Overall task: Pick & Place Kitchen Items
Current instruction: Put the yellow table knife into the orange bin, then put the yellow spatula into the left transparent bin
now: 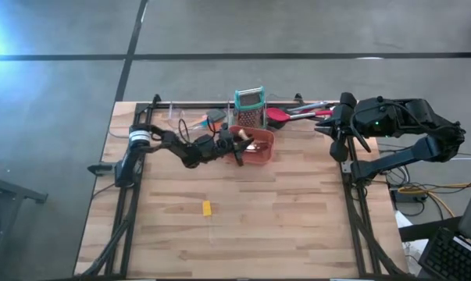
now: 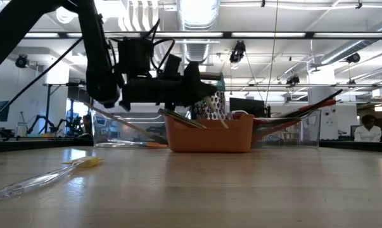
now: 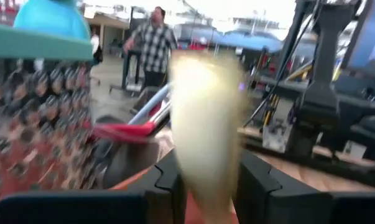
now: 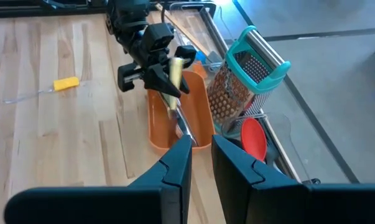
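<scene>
Held in left gripper, over orange bin (image 4: pixel 199 118): pale-handled knife (image 4: pixel 173 81).

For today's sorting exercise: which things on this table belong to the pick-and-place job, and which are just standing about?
Part of the job:
- left gripper, over the bin with a pale-handled utensil between its fingers
- yellow-handled knife, lying on the table
- orange bin

Just standing about:
- red spoon
- teal box grater
- right gripper, waiting at the table's right

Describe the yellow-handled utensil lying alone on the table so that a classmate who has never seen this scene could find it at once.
Start at the red-orange bin near the table's far edge, then move toward the near edge across bare wood. The yellow-handled utensil lies there by itself. Unlike the others, which are crowded around the bin and the grater, it has a clear blade and nothing beside it.
</scene>
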